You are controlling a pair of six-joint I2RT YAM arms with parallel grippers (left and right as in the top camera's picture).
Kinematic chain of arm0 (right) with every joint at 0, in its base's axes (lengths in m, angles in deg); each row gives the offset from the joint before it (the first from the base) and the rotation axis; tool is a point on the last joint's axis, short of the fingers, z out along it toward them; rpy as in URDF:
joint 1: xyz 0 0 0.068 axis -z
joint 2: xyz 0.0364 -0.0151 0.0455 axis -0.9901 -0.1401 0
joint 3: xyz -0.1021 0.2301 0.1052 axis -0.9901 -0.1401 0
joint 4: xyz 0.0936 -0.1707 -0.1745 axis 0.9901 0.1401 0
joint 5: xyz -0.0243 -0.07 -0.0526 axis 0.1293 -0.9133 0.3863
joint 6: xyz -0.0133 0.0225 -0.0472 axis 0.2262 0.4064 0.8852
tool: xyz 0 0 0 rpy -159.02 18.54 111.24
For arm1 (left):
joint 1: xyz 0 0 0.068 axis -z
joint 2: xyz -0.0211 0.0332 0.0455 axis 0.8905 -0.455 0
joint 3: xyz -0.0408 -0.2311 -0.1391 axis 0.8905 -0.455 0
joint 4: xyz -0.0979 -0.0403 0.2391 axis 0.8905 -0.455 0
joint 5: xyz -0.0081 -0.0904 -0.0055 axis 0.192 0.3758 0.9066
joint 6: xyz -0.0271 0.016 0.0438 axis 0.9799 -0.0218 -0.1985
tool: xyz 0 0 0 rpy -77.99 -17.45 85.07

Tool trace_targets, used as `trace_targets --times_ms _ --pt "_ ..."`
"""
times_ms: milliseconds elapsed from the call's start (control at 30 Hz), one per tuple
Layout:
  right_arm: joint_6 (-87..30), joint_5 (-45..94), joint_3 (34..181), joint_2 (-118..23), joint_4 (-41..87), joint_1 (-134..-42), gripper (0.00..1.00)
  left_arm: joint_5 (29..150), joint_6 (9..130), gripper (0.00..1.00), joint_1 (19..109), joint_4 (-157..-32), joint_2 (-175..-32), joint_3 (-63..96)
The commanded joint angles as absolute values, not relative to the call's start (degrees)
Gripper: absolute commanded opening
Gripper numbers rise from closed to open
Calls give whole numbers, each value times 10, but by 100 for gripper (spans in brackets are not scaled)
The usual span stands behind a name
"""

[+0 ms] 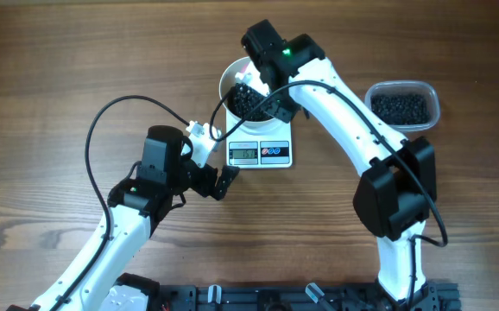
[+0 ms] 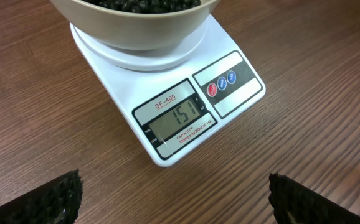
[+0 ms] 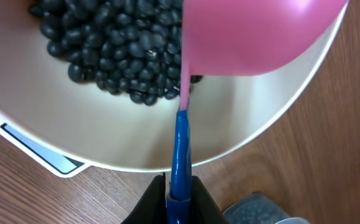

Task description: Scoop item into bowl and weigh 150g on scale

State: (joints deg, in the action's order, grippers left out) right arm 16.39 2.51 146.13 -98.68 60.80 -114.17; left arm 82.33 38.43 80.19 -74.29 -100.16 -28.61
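The white bowl point(image 1: 230, 79) stands on the white scale point(image 1: 277, 152) and holds a heap of black beans, the item point(image 1: 246, 104). In the left wrist view the scale's display point(image 2: 179, 118) reads 151, with the bowl point(image 2: 136, 31) behind it. My right gripper point(image 1: 262, 93) hangs over the bowl, shut point(image 3: 179, 200) on the blue handle point(image 3: 180, 146) of a pink scoop point(image 3: 248, 37), which hovers above the beans point(image 3: 111, 50). My left gripper point(image 1: 217, 162) is open on the scale's front left side, its fingers point(image 2: 49, 199) wide apart over bare wood with nothing between them.
A clear plastic tub point(image 1: 402, 105) with more black beans sits at the right, beyond the right arm. Cables loop above the left arm. The arm bases stand along the table's near edge.
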Motion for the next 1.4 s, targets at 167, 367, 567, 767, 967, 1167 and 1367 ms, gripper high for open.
trace_targets --times_ms 167,367,567,767,967,1167,1367 --pt "185 29 1442 -995 586 -1143 4 820 388 100 804 -742 -1001 -287" --pt "182 26 1442 -1009 586 -1143 4 820 388 100 804 -742 -1001 -287" --pt "175 26 1442 -1009 583 -1142 4 820 388 100 804 -742 -1001 -287" --pt "144 61 1485 -1001 589 -1132 4 820 387 100 804 -742 -1001 -287" --pt "119 127 1486 -983 628 -1116 4 820 388 100 804 -742 -1001 -287" --pt "89 203 1486 -964 649 -1076 4 820 388 100 804 -742 -1001 -287" --pt "99 201 1486 -963 649 -1075 4 820 388 100 804 -742 -1001 -287"
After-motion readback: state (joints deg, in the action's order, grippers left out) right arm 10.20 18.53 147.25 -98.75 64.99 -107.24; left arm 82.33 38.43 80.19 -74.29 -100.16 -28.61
